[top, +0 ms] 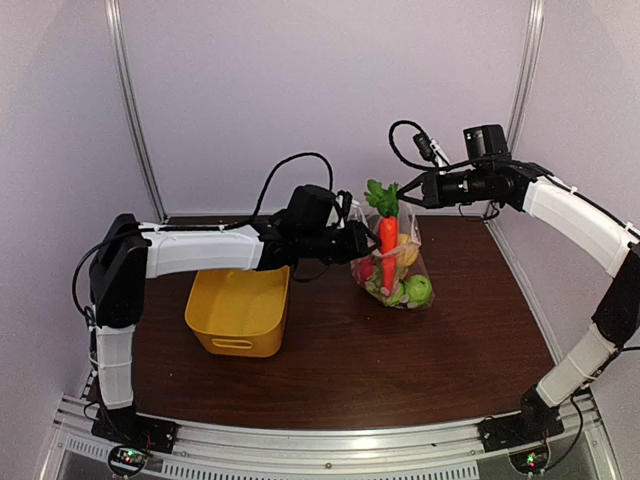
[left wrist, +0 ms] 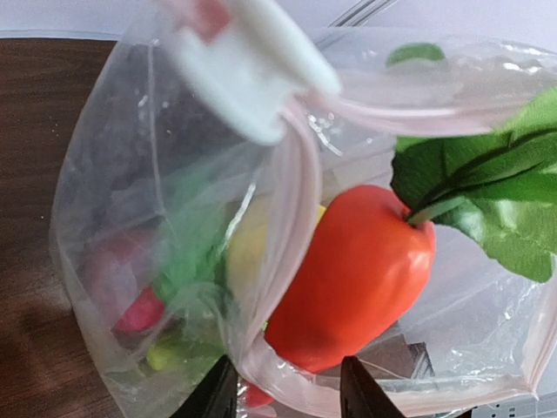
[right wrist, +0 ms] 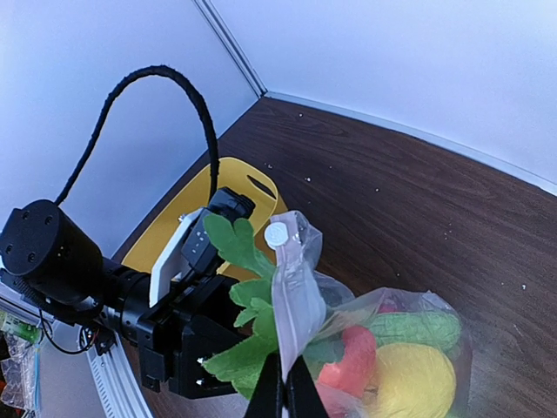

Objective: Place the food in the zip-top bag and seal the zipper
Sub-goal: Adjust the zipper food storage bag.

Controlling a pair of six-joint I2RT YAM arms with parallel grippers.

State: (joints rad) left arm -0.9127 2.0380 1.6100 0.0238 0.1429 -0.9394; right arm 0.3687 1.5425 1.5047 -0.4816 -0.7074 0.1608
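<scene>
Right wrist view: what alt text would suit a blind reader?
A clear zip-top bag is held up, pinched by its top edge in the right arm's jaws, with a lemon, a cucumber and a carrot whose leaves poke out. Behind are the left arm and a yellow basket on the brown table.

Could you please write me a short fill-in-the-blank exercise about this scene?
1. The right gripper is shut on the top edge of the ____.
2. The carrot sticks out of the zip-top bag, its leaves coloured ____.
3. The basket left of the bag is ____ in colour.
Missing words: zip-top bag; green; yellow.
</scene>
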